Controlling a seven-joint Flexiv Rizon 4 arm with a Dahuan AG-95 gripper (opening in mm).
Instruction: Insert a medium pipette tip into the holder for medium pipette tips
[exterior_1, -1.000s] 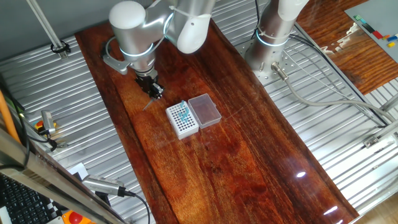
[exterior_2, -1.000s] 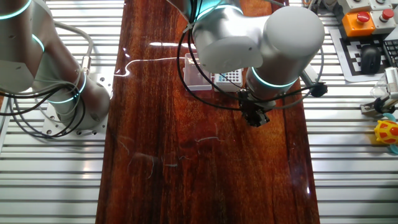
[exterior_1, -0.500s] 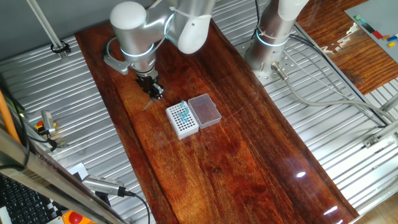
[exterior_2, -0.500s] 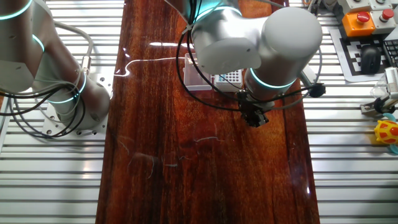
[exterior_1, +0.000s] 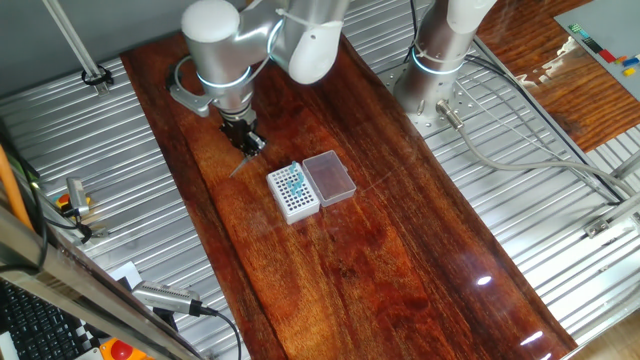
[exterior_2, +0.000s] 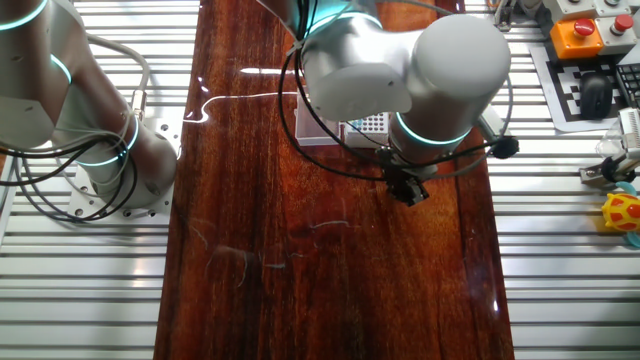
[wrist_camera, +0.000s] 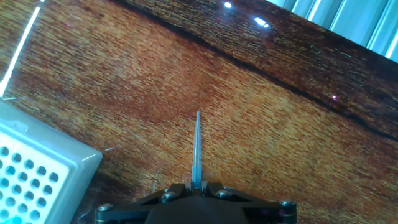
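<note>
The slender, pale translucent medium pipette tip (wrist_camera: 198, 149) is seen clamped at its base between the closed fingers of the black two-finger gripper (wrist_camera: 198, 186), its point directed toward 12 o'clock above the dark reddish wooden table (wrist_camera: 298, 143) in the hand view. The small white square holder for medium pipette tips (wrist_camera: 34, 177), with its grid of dark holes, is found at about 8 o'clock from the tip, apart from it. In one fixed view the gripper (exterior_1: 246, 142) is positioned at about 10 o'clock from the holder (exterior_1: 292, 192), beside which a clear pinkish rectangular box (exterior_1: 329, 176) is set.

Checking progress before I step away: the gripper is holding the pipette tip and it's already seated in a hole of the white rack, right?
Not quite. The gripper does hold the pipette tip, but the tip is not in the white rack. In the hand view it points out over bare wood, with the rack off to the side.
</note>
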